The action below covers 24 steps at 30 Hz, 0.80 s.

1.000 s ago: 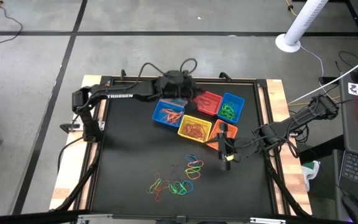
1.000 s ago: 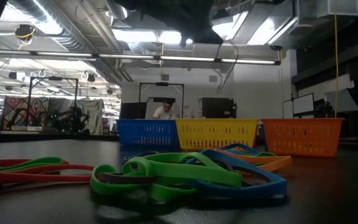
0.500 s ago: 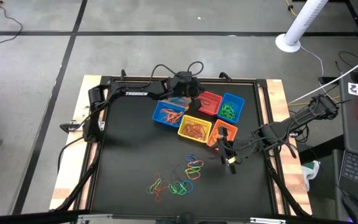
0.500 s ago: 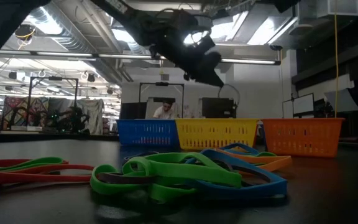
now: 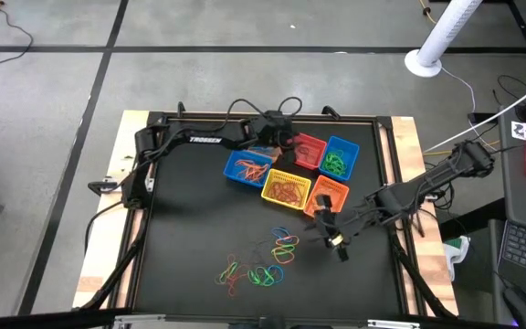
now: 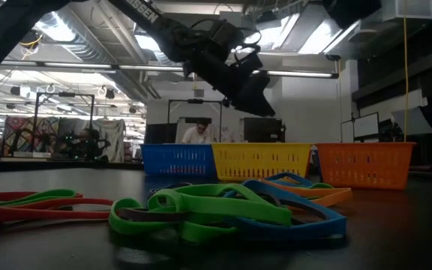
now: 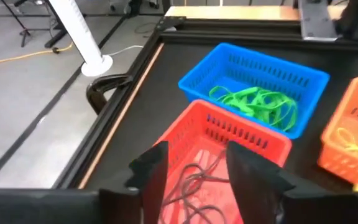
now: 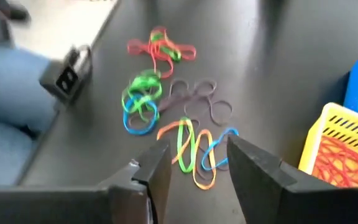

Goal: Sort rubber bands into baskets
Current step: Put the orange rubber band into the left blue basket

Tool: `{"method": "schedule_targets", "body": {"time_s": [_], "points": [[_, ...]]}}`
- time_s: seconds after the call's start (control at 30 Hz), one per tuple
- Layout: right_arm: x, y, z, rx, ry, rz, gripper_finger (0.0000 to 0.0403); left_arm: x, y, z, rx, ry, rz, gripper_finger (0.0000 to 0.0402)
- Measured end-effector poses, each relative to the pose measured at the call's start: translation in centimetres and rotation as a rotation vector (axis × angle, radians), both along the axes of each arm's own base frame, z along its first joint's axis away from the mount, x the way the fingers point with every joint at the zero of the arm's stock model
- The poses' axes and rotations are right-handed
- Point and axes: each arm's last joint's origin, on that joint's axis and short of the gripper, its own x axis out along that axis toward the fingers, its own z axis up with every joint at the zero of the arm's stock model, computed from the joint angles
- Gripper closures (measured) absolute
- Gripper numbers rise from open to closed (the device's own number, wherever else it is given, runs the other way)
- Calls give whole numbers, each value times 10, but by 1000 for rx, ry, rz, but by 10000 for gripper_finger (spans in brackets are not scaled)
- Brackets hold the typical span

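Black matting covers the table (image 5: 190,228), framed by a pale wooden border, with a workshop's ceiling lights beyond in the low view. Near the table's far edge, at its middle, stand the baskets (image 5: 288,190); in the high view I can make out a blue one holding orange bands, a red one (image 7: 229,140), a blue one (image 7: 253,78) holding green bands, a yellow one (image 8: 347,149) with red-orange bands, and an orange one (image 5: 330,194).

My left gripper (image 7: 194,171) hangs above the red basket, fingers parted and holding nothing; dark reddish loops lie in the basket below it. My right gripper (image 8: 197,165) hovers over the bare matting between the baskets and the loose rubber bands (image 8: 179,121), its fingers likewise apart and empty.

Loose bands lie scattered toward the near edge: a red-and-green tangle, a green-and-blue knot, some dull purplish loops, and an orange, green and blue group closest to my right fingers.

I judge each band to be very light, limp and stretchy, lying flat, and prone to snag its neighbours. Best purchase looks to be a strand that arches clear of the tangle, pinched across one side of the loop.
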Motion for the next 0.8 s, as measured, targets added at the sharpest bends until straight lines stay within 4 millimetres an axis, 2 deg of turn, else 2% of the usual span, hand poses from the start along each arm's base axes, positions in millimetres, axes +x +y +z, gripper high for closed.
{"method": "schedule_targets", "body": {"time_s": [0.17,0.47,0.8], "points": [[14,8,-27,-93,91,64,247,-9,-19,21,-41,39,-20,226],[38,17,-76,-220,210,144,247,-35,-70,51,-90,234,-121,245],[55,6,-90,-121,249,166,247,-54,-128,72,-92,329,-256,264]]}}
